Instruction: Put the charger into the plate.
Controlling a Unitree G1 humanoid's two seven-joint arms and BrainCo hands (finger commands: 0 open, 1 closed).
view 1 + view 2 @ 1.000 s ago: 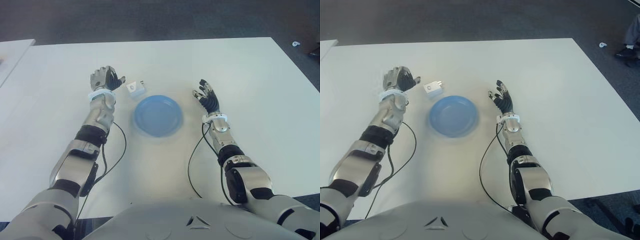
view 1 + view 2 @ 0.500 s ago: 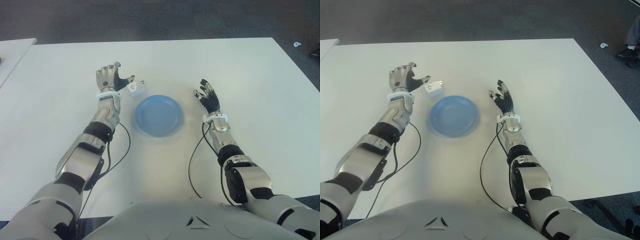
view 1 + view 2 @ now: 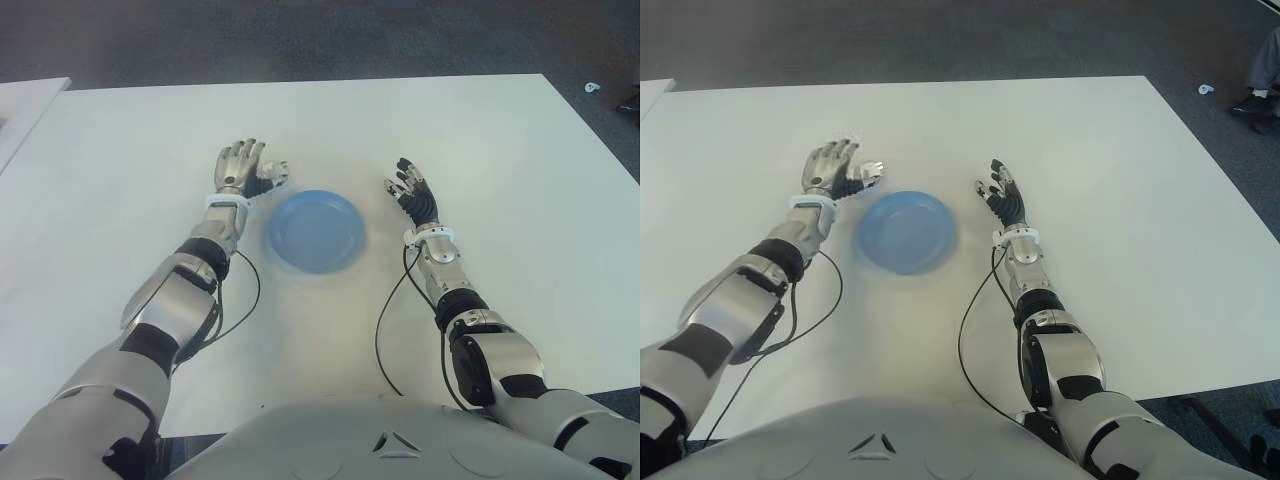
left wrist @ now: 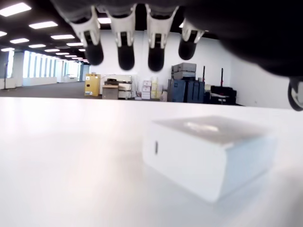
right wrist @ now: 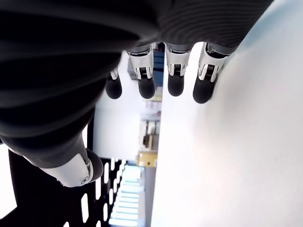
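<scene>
White desk (image 3: 480, 130) carries the charger (image 4: 208, 153) just off the blue plate (image 3: 316, 230), toward the far-left corner. Left hand (image 3: 240, 167) hovers over it, fingers spread, unclenched; right hand (image 3: 412, 190) idles beyond the plate, also released.

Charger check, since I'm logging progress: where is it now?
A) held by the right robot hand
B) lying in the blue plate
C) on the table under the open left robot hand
C: the charger lies on the white table, with the left robot hand open over it beside the plate.
</scene>
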